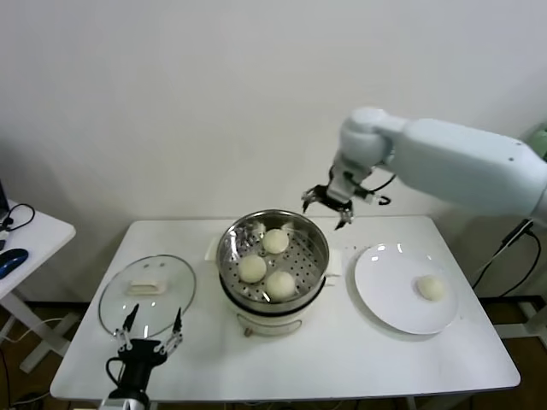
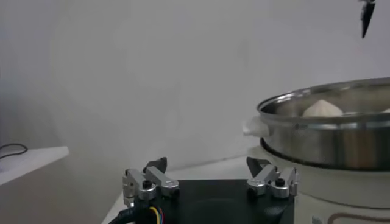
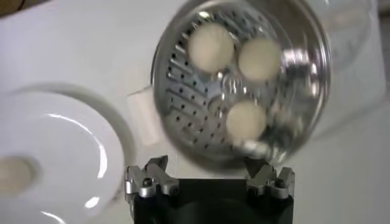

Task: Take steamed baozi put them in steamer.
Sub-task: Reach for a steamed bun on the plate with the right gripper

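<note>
1. Counted four steamed baozi: three inside the steamer, one left on the white plate to the right.
2. Sat close together on the holey steel floor: one baozi at the back, one at the front left, one at the front right. Probably spaced like that to leave room for the last one.
3. Looked round, smooth and creamy white, with no dents or tears to be seen. Looked soft, so likely easy to squash if pinched too hard.
4. Lay alone near the right side of the plate: the last baozi, small next to the big flat plate.
5. Shone like a mirror, that steamer, resting on a white cooker base in the middle of the white table.
6. Hung in the air above the back rim of the steamer, toward the plate side: the right gripper, fingers spread apart and holding nothing. Seemed to be between the steamer and the plate, so probably on the way to fetch the last baozi.
7. Showed the three baozi in the basket below and the plate's baozi off at the edge, in the right wrist view.
8. Waited low at the front left of the table: the left gripper, fingers spread wide, empty, just in front of the glass lid. Lid lay flat, just left of the steamer, most likely kept off so the basket stayed open.
</note>
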### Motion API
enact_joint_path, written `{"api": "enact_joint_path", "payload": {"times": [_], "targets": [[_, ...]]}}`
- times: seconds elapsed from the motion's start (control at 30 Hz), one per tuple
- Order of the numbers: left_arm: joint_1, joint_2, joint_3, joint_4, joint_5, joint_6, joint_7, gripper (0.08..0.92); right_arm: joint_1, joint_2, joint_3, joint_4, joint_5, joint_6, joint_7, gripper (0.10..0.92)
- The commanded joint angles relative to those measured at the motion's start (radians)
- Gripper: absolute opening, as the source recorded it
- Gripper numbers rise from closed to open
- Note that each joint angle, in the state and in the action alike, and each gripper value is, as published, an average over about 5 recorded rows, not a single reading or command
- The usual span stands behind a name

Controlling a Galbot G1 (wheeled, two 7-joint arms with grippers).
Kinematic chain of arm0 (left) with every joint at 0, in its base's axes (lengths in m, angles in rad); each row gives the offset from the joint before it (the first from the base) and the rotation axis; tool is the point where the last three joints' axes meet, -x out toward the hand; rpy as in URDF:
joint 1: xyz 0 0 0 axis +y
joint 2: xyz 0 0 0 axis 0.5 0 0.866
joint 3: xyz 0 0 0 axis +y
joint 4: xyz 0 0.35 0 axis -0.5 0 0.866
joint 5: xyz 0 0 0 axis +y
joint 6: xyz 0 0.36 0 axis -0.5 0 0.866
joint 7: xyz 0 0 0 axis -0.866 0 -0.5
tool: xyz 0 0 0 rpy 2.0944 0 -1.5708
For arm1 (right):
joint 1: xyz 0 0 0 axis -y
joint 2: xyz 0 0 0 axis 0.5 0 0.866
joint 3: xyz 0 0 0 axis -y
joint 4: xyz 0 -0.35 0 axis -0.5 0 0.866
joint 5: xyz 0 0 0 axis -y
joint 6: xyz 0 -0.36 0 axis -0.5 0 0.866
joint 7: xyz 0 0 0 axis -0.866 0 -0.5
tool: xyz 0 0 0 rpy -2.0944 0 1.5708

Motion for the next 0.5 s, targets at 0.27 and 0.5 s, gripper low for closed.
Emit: {"api": "enact_joint_path", "payload": {"times": [0.27, 0.5], "targets": [[0.002, -0.008, -0.012, -0.012, -0.008, -0.033, 0.034, 0.823, -0.307, -0.307, 0.253, -0.321, 0.025, -0.166, -0.003, 0.823], [0.027, -0.004, 0.002, -0.032, -0.031, -0.012, 0.033, 0.823, -0.530, -0.314, 0.450, -0.376, -0.151, -0.130, 0.000, 0.823]]}}
